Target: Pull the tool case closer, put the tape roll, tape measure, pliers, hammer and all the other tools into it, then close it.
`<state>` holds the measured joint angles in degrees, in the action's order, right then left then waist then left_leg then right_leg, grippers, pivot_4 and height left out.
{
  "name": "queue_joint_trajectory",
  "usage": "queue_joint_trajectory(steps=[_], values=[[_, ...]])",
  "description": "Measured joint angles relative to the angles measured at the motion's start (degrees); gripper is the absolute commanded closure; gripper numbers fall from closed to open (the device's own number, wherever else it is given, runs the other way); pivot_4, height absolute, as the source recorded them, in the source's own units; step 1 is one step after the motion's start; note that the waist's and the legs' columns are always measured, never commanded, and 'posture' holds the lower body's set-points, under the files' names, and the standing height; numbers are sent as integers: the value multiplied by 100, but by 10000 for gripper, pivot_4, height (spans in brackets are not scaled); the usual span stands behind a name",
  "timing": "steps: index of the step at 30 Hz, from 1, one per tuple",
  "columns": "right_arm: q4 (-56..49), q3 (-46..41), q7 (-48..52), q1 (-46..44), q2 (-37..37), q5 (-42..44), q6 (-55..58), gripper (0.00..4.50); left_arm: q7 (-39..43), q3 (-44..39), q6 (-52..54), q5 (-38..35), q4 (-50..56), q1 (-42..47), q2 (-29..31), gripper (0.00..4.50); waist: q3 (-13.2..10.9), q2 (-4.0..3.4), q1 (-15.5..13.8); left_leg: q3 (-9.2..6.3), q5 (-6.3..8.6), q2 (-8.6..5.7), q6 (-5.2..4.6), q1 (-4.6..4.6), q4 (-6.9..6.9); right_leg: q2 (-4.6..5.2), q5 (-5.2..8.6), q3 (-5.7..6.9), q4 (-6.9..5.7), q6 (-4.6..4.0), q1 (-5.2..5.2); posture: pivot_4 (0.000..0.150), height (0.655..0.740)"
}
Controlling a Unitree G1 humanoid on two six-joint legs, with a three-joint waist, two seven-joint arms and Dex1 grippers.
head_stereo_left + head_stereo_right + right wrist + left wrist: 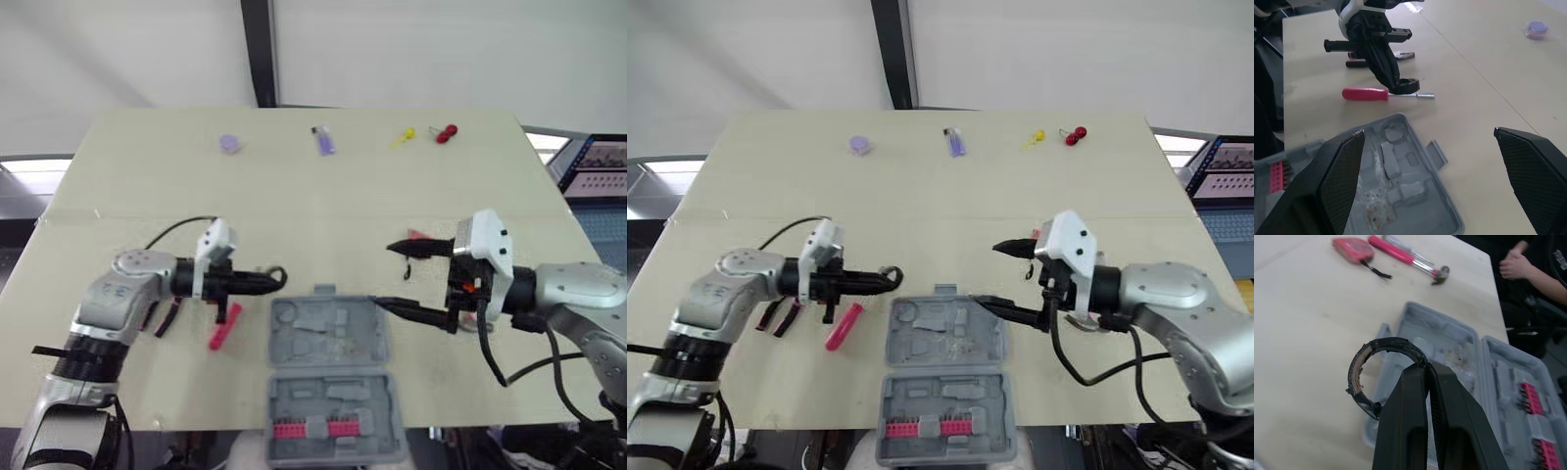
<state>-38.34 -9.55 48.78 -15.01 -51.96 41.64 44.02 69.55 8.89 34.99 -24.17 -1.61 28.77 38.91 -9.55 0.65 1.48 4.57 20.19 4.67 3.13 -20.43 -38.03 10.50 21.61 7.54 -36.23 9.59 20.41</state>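
Note:
The grey tool case (384, 345) lies open at the table's near edge, its lid half with pink bits closest to me. My left gripper (270, 282) is shut on a black tape roll (1382, 346), held just left of the case's far left corner. My right gripper (404, 279) stands open just right of the case's far edge, with nothing between its fingers. A red-handled screwdriver (843, 326) and dark-handled pliers (779, 315) lie under the left arm. A red tape measure (1353, 244) and a pink-handled hammer (1403, 252) lie to the right of the case, by the right gripper.
Along the table's far edge sit a small purple disc (230, 144), a purple item (324, 140), a yellow piece (404, 135) and a red piece (447, 133). A person's hands (1513, 264) show past the table's near edge.

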Motion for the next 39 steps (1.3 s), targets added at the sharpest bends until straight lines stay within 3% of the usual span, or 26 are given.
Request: queue_joint_trajectory(steps=[16,39], values=[[-372,-110,-234,667,-171,-197,-136,0,323,910,-630,890,-575,236,-66,44754,-1,2,-170,2,1,-3,-1,-12,-9,1,-1,1,17,-1,-2,1500,7400],[-454,-57,-585,659,-151,-74,-132,0,257,789,-814,1055,-1313,428,-521,44754,-1,3,-160,1,1,-3,-1,-14,-12,1,-1,5,17,-1,-2,1500,7400]])
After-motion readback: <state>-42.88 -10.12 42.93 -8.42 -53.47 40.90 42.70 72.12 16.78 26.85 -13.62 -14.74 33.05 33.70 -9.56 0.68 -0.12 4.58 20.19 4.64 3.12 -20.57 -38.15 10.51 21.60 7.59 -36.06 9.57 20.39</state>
